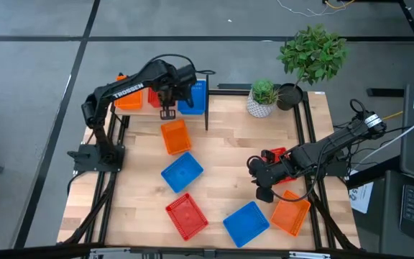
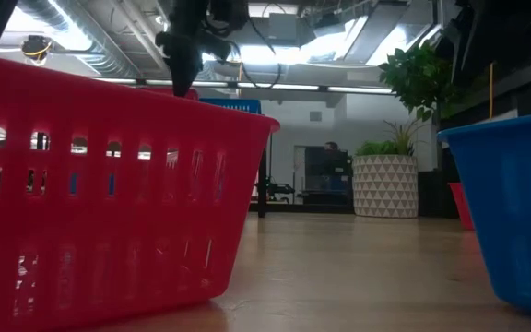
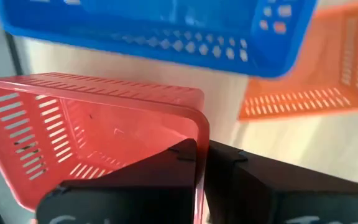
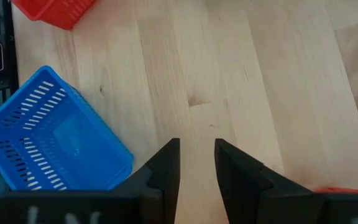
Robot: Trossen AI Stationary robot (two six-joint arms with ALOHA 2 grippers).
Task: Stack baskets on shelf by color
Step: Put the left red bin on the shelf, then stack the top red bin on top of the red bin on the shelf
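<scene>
The left hand (image 3: 201, 163) is clamped on the rim of a red basket (image 3: 73, 130), over the shelf (image 1: 210, 92) between the orange basket (image 1: 129, 99) and blue basket (image 1: 195, 98). Lower it level before letting go. The right hand (image 4: 196, 163), fingers slightly apart and empty, waits over the worktop (image 1: 228, 162), well away from the shelf.

Wooden table (image 1: 228, 155), white patterned pot (image 1: 261, 106), leafy plant (image 1: 312, 52)

The left arm (image 1: 139, 83) hides most of the shelf's red basket (image 3: 92, 130) (edge-cropped at the wrist)
</scene>
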